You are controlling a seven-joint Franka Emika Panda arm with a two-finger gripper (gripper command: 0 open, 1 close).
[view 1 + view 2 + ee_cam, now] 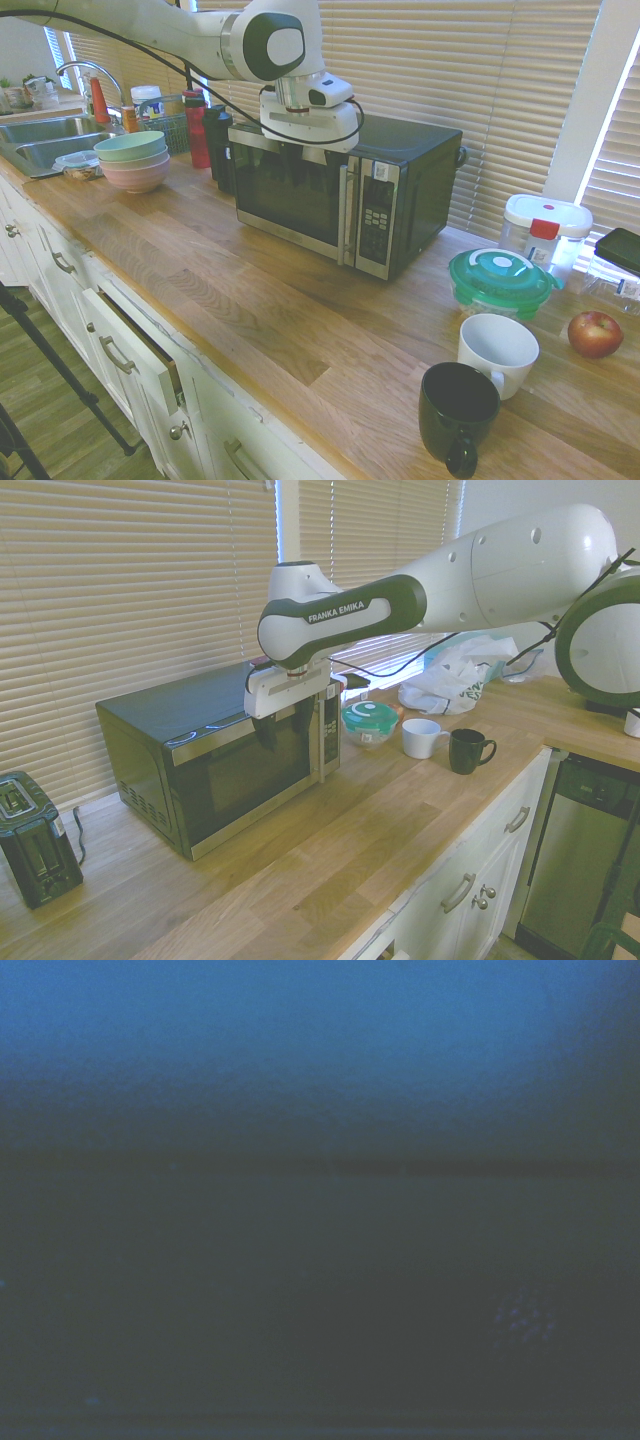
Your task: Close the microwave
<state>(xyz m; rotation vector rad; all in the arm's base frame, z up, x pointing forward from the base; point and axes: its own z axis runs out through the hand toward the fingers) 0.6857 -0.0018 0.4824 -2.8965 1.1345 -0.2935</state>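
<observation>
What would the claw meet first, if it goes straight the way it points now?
Probably the counter: the claw points down in front of the microwave. Depth is unclear, so it might brush the door first.

A hazy blue area fills the top of the frame, brightest toward the upper middle and dimming at the upper right corner. Below it the blue fades into a dark grey surface that takes up the rest. A thin dark line runs almost level from the left edge to the right, above mid-frame. A cluster of small pale specks sits at lower right, and a faint band crosses the very bottom. Everything is blurred.
</observation>
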